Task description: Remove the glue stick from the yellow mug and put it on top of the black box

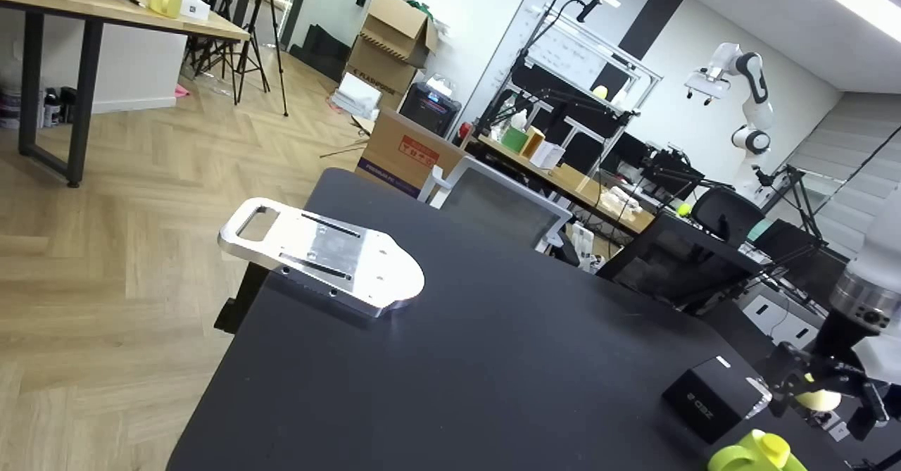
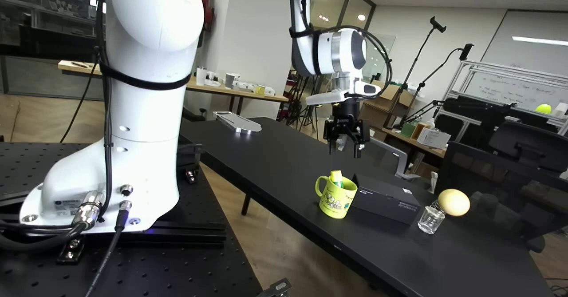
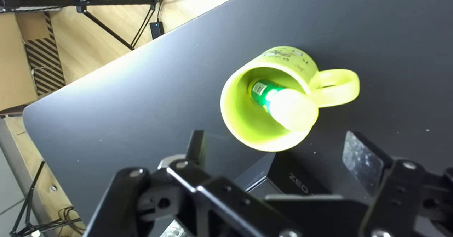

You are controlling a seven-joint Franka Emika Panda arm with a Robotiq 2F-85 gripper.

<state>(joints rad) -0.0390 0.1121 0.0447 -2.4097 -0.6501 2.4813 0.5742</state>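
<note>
On the table (image 1: pixel 479 358) we counted one mug (image 2: pixel 336 200), one glue stick (image 3: pixel 283 104), one black box (image 2: pixel 384 201), one jar (image 2: pixel 430 220), one ball (image 2: pixel 453 202), one white slicer (image 1: pixel 331 253).

My arm (image 2: pixel 153 106), one, white: standing on its base (image 2: pixel 146 186), middle stretch cut off by an exterior view's top edge. Wrist (image 2: pixel 339 50), one, white with metal bands: hanging down. Gripper (image 2: pixel 344 149), one, black: beneath the wrist, pointing down; I have its jaws spread wide. Finger pads (image 3: pixel 362 162), two: well apart, facing each other in my wrist view.
</note>
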